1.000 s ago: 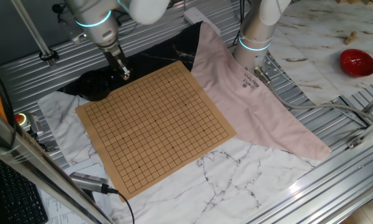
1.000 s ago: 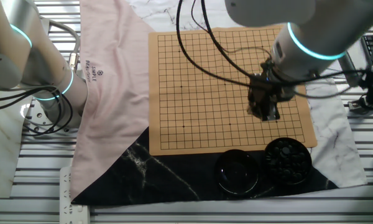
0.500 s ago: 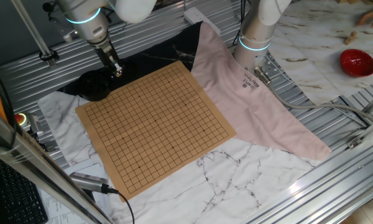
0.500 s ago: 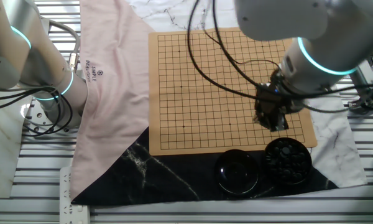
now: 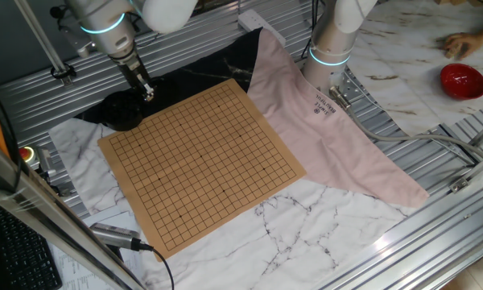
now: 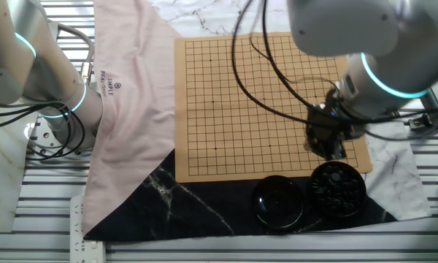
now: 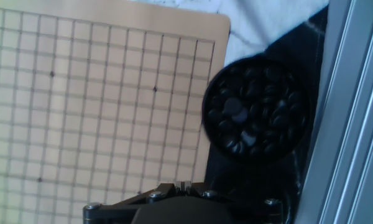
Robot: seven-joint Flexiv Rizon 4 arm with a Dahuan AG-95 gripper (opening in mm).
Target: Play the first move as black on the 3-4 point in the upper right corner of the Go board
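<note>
No stone yet on the Go board [image 6: 266, 102]; every crossing bare. Gripper [image 6: 328, 145] low right of frame, near the bowl of black stones [image 6: 338, 188]. Gripper pressed together; pick-up and placing both left.

tool [image 5: 147, 91] above go board's [image 5: 201, 165] far corner

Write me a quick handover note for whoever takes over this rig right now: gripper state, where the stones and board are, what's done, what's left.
Gripper: over the board's edge beside the bowl of black stones; the gripper is shut, and no stone is seen in it.
Go board: lies flat on the cloths, with no stones on its grid in any view.
Second dark bowl: beside the stone bowl, contents unclear.
Done: arm brought near the stone bowl.
Left: pick one black stone, then place it on the 3-4 point in the upper right corner.
</note>
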